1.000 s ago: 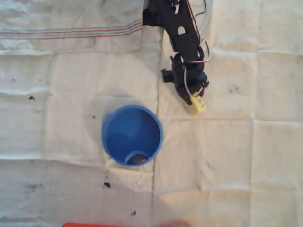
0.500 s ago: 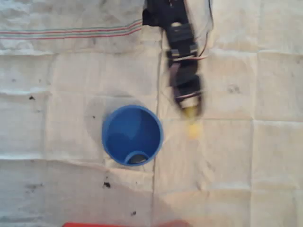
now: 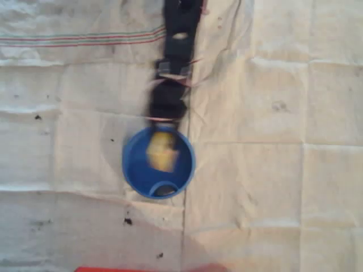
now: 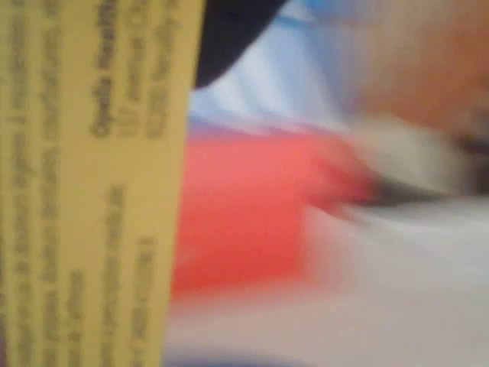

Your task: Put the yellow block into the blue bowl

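- Though motion blur hides the fingers, so I cannot tell whether they grip, the yellow block shows directly at their 6 o'clock in the overhead view.
- It lies over the blue bowl, inside the rim's outline, long axis roughly 12-to-6; whether held or falling is unclear.
- Wrist view: the block carries rows of dark print, too blurred to read.
- White cloth covers the tabletop.
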Tool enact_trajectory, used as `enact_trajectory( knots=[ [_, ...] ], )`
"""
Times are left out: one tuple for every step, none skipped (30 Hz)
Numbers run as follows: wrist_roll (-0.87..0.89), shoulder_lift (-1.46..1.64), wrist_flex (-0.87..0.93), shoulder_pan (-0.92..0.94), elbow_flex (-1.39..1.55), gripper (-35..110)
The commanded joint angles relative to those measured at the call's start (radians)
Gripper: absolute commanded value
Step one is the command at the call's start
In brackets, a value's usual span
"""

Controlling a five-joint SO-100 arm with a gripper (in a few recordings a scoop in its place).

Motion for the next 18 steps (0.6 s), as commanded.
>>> enact_trajectory(
  knots=[
    [0.009,-0.009,-0.025,0.043,-0.107,0],
    [0.009,-0.017,-0.025,0.043,-0.107,0],
    [0.009,-0.023,-0.025,0.041,-0.107,0],
    [0.009,-0.029,-0.025,0.04,-0.107,1],
    [0.009,-0.032,-0.025,0.038,-0.109,3],
    [0.015,-0.034,-0.026,0.038,-0.109,5],
    [0.018,-0.034,-0.026,0.037,-0.109,8],
    [0.021,-0.034,-0.026,0.037,-0.109,11],
    [0.023,-0.034,-0.026,0.037,-0.109,14],
    [0.023,-0.031,-0.026,0.037,-0.109,17],
    [0.023,-0.028,-0.026,0.037,-0.109,19],
    [0.023,-0.023,-0.026,0.037,-0.109,21],
    [0.023,-0.021,-0.026,0.037,-0.109,23],
    [0.023,-0.02,-0.026,0.037,-0.109,23],
    [0.023,-0.017,-0.026,0.037,-0.11,23],
    [0.023,-0.008,-0.026,0.037,-0.11,23],
    [0.023,0.011,-0.025,0.037,-0.107,22],
    [0.023,0.034,-0.025,0.037,-0.095,22]
  ],
)
